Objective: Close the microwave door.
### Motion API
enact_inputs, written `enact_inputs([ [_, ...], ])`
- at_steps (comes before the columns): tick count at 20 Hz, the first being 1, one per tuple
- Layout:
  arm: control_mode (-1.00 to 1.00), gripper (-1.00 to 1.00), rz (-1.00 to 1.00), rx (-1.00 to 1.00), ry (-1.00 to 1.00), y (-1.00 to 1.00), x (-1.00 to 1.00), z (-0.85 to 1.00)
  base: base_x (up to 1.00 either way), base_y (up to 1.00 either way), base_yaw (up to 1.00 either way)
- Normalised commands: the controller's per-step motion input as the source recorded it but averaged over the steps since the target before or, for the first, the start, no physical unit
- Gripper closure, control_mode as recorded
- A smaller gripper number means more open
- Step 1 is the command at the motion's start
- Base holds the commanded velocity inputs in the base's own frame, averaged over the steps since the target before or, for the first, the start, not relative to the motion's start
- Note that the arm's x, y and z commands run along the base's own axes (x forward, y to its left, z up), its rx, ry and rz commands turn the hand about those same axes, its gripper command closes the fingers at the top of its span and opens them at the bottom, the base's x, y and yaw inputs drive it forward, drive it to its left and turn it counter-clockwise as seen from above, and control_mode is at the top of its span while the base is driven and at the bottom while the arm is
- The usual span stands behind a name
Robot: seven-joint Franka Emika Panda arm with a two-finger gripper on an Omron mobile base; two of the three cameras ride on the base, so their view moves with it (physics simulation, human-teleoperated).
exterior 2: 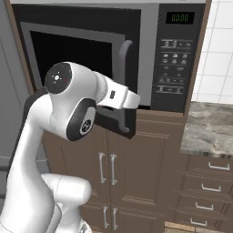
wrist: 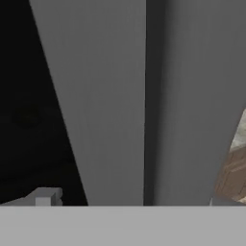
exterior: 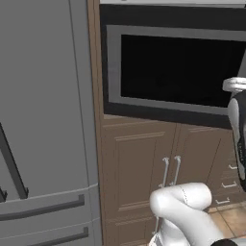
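Microwave door stands partly open, swung out from the left side of the microwave, its black panel with the grey-framed dark window angled toward the room and its long curved grey handle at the free edge, which hangs forward of the cabinet front. In the left base view the door faces the camera nearly flat on, covering most of the opening. To the right of the door the dark control panel shows a small green display above rows of buttons. The white arm bends up in front of the door, its forearm reaching toward the handle's lower part; whether it touches the door cannot be told. The jaws are hidden behind the arm in the base views, and the hand view, looking along grey surfaces beside a black area, shows too little of them to tell whether they are open or closed. Below the microwave sit brown wooden cabinet doors with small metal handles, and drawers to their right. A grey fridge stands to the left of the cabinet. To the right, a mottled stone bench runs under a white tiled wall
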Motion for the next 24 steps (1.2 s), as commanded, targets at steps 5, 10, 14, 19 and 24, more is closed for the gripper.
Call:
enact_inputs([
  [5, -1.0, -1.0, 0.07, 0.03, 0.03, -0.36, 0.89, 0.0, 0.0, 0.0, 0.0],
  [10, -1.0, -1.0, 0.02, 0.03, 0.0, -0.37, 0.88, 0.0, 0.0, 0.0, 0.0],
  [14, -1.0, -1.0, 0.0, 0.01, 0.0, -0.23, 0.83, 0.0, 0.0, 0.0, 0.0],
  [19, -1.0, -1.0, 0.01, 0.0, 0.0, -0.11, 0.64, 0.0, 0.0, 0.0, 0.0],
  [24, -1.0, -1.0, 0.0, 0.0, 0.0, -0.08, 0.65, 0.0, 0.0, 0.0, 0.0],
])
